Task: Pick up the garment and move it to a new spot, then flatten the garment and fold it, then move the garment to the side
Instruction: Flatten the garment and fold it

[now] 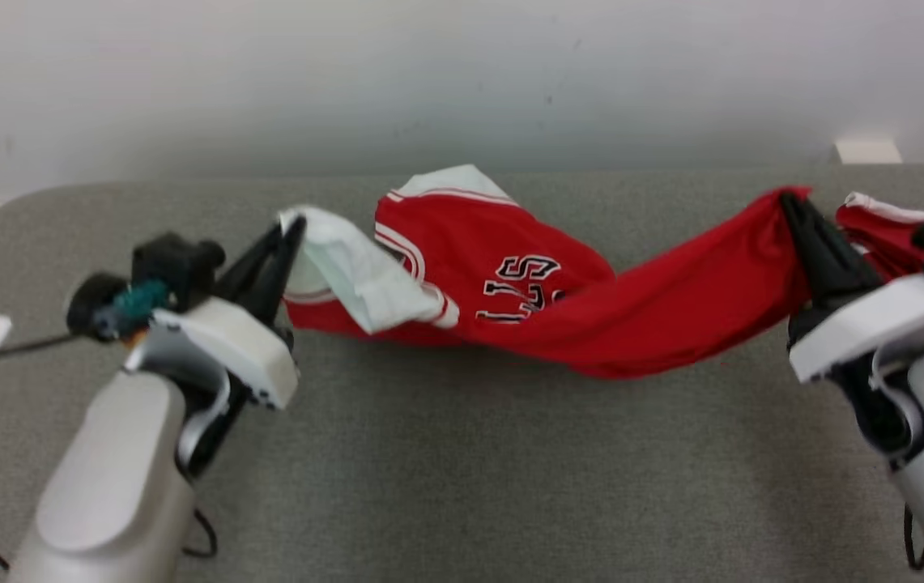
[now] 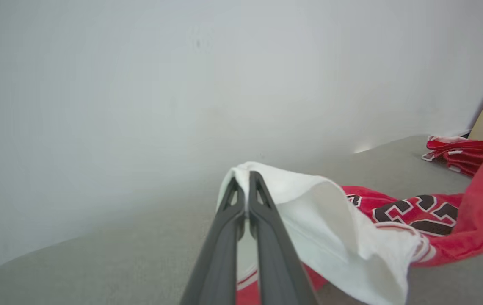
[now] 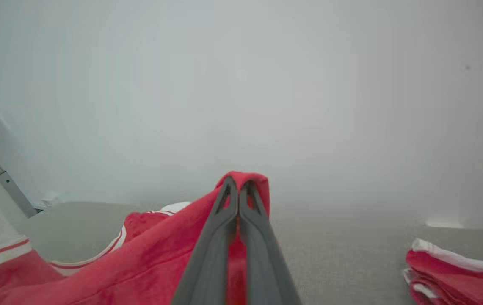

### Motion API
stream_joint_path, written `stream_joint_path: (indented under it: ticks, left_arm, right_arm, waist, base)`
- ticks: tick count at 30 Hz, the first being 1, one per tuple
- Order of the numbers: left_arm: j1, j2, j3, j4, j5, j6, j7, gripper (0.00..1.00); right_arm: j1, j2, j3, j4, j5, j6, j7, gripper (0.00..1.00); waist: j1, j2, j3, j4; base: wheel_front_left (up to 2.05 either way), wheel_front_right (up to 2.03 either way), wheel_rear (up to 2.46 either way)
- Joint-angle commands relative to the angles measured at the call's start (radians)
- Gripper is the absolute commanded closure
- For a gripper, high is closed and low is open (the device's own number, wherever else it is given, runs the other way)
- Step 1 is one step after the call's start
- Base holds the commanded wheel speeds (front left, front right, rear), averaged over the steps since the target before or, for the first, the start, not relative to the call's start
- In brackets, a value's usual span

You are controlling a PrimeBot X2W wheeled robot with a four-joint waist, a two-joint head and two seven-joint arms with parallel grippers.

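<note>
Between left gripper (image 1: 292, 230) and right gripper (image 1: 790, 199): one garment (image 1: 656, 308).

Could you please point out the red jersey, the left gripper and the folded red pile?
red jersey (image 1: 672, 312), head view, its twisted red middle.
left gripper (image 2: 246, 180), left wrist view, between its closed fingertips.
folded red pile (image 3: 457, 279), right wrist view, its red side.

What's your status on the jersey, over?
Both shut: left gripper on the jersey at its white end, right gripper at the red end. Twisted, middle sagging. Folded red pile beside right gripper.
</note>
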Motion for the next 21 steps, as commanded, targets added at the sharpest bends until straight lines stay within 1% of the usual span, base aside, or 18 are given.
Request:
stream_joint_path:
  ticks: [1,5,10,14,16,19,21]
  left_arm:
    - [-0.069,0.021,-0.007,0.014,0.013,-0.003,0.002,1.0]
    - [-0.284,0.029,-0.047,0.088,0.001,-0.007,-0.021,1.0]
    - [-0.548,0.043,-0.081,0.223,-0.048,-0.006,-0.084,1.0]
    - [-0.742,0.058,-0.102,0.339,-0.065,-0.006,-0.121,1.0]
    - [-0.826,0.042,-0.096,0.391,-0.103,-0.006,-0.135,1.0]
    - [-0.944,0.036,-0.089,0.469,-0.141,-0.006,-0.159,1.0]
    - [-1.024,0.04,-0.092,0.52,-0.144,-0.006,-0.171,1.0]
  right_arm:
    - [-0.074,-0.001,0.013,0.016,0.016,-0.003,0.019,1.0]
    - [-0.261,-0.009,0.024,0.089,0.053,-0.003,0.052,1.0]
    - [-0.482,0.003,0.028,0.194,0.102,-0.003,0.071,1.0]
    - [-0.66,0.016,0.023,0.275,0.117,-0.003,0.051,1.0]
    - [-0.741,0.014,0.021,0.306,0.122,-0.003,0.034,1.0]
    - [-0.839,0.011,0.015,0.336,0.14,-0.003,0.0,1.0]
    - [-0.9,0.004,0.014,0.357,0.15,-0.003,-0.015,1.0]
  waist:
    - [-0.0001,0.0,0.1,0.007]
    - [-0.0001,0.0,0.176,0.023]
    - [-0.0001,0.0,0.251,0.032]
    - [-0.0001,0.0,0.303,0.035]
    - [-0.0001,0.0,0.329,0.041]
    - [-0.0001,0.0,0.357,0.049]
    - [-0.0001,0.0,0.373,0.051]
  base:
    - [0.0,0.0,0.0]
    - [0.0,0.0,0.0]
    - [0.0,0.0,0.0]
    - [0.0,0.0,0.0]
    - [0.0,0.0,0.0]
    - [0.0,0.0,0.0]
    - [0.0,0.0,0.0]
